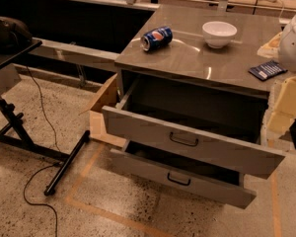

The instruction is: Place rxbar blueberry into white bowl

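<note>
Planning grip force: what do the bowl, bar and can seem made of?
Bowl: glossy white with soft highlights, likely ceramic. Bar: flat dark-blue wrapper, probably plastic film or foil. Can: printed, shiny curved side, likely metal. Gripper: in view at the right edge.

carrying three things on a glossy grey cabinet top (197, 58) in the upper right of the frame. lying on its side toward the top's left, a blue pepsi can (156, 38). standing upright right of the can and apart from it, the white bowl (219, 33). lying flat near the right front edge, the rxbar blueberry (267, 70), well apart from the bowl. gripper showing at the right edge of the frame.
</note>
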Robot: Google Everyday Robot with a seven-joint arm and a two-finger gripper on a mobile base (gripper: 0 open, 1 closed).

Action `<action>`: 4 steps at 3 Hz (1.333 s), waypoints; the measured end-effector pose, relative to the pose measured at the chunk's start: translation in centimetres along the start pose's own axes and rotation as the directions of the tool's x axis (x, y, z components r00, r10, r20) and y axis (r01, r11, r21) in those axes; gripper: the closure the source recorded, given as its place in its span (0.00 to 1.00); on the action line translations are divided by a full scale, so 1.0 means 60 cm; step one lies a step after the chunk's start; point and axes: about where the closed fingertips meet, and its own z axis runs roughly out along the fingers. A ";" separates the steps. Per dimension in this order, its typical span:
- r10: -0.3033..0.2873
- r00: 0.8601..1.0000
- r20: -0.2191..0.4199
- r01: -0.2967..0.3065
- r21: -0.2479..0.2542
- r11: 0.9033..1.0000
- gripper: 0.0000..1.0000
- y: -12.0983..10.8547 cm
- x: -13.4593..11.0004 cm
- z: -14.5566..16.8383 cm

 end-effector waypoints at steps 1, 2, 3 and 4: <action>0.000 1.000 0.000 0.000 0.000 1.000 0.00 0.000 0.000 0.000; -0.005 0.999 0.036 0.005 0.007 1.000 0.00 -0.030 0.018 0.002; -0.007 0.999 0.050 0.004 0.066 0.998 0.00 -0.108 0.062 0.009; -0.044 0.999 0.028 0.042 0.070 0.997 0.00 -0.193 0.105 0.035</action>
